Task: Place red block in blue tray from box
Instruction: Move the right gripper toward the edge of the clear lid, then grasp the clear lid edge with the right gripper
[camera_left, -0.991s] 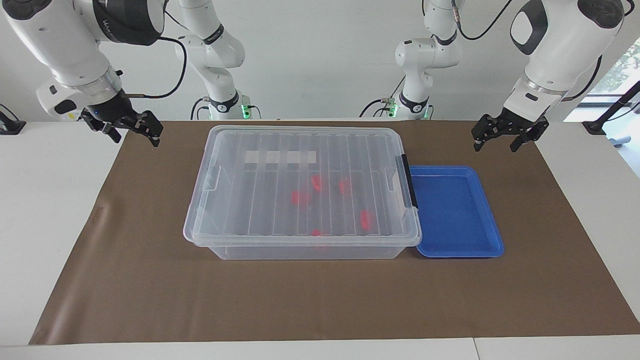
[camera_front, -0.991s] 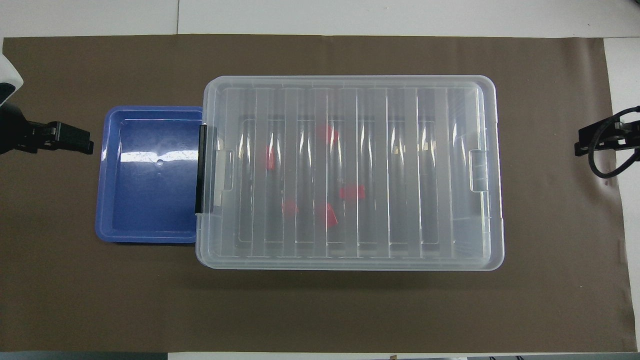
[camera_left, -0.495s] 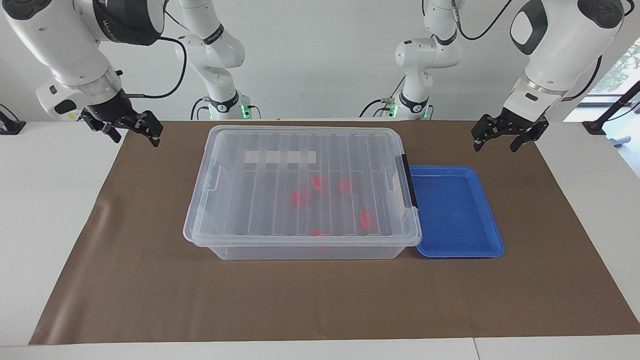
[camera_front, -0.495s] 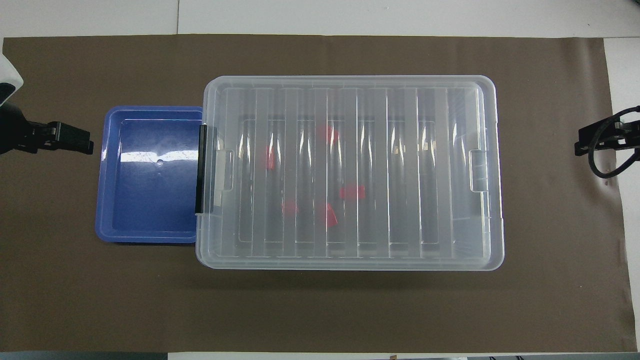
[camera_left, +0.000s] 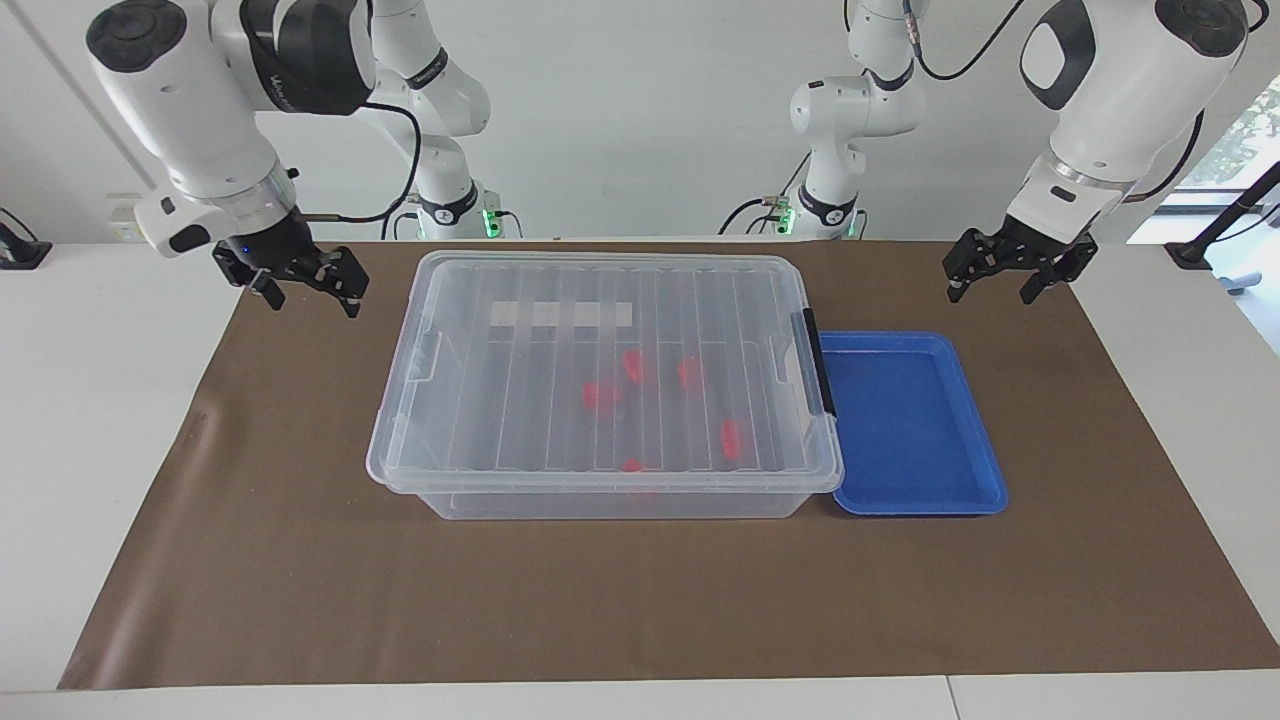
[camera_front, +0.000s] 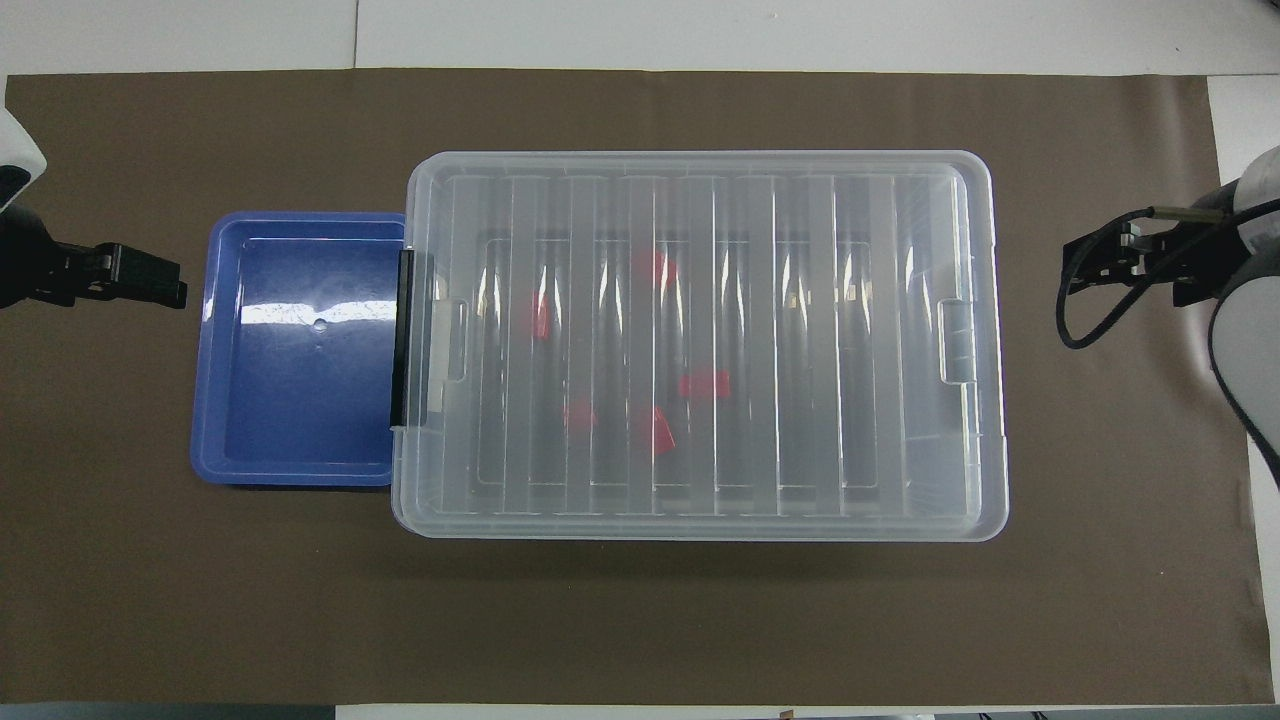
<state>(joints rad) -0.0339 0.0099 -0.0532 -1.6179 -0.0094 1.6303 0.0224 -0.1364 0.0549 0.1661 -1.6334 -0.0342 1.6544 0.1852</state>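
Observation:
The box (camera_left: 600, 300) is a clear bin with its ribbed lid on and stands mid-table; it also shows in the overhead view (camera_front: 880, 340). Its black latch (camera_left: 822, 362) faces the blue tray (camera_left: 910, 420), which is empty and lies against that end, toward the left arm's end of the table (camera_front: 300, 380). Several red blocks (camera_left: 600, 395) (camera_front: 704, 384) lie inside the box under the lid. My left gripper (camera_left: 990, 296) (camera_front: 170, 285) is open and empty, in the air beside the tray. My right gripper (camera_left: 311, 303) (camera_front: 1110, 268) is open and empty, in the air beside the box's other end.
A brown mat (camera_left: 640, 600) covers most of the white table (camera_left: 90, 420). A clear clip (camera_front: 957, 342) sits on the box's end toward the right arm. Bare mat lies around the box and tray.
My right gripper has moved toward the box's end and a little lower. The left gripper, box, tray and blocks have not moved.

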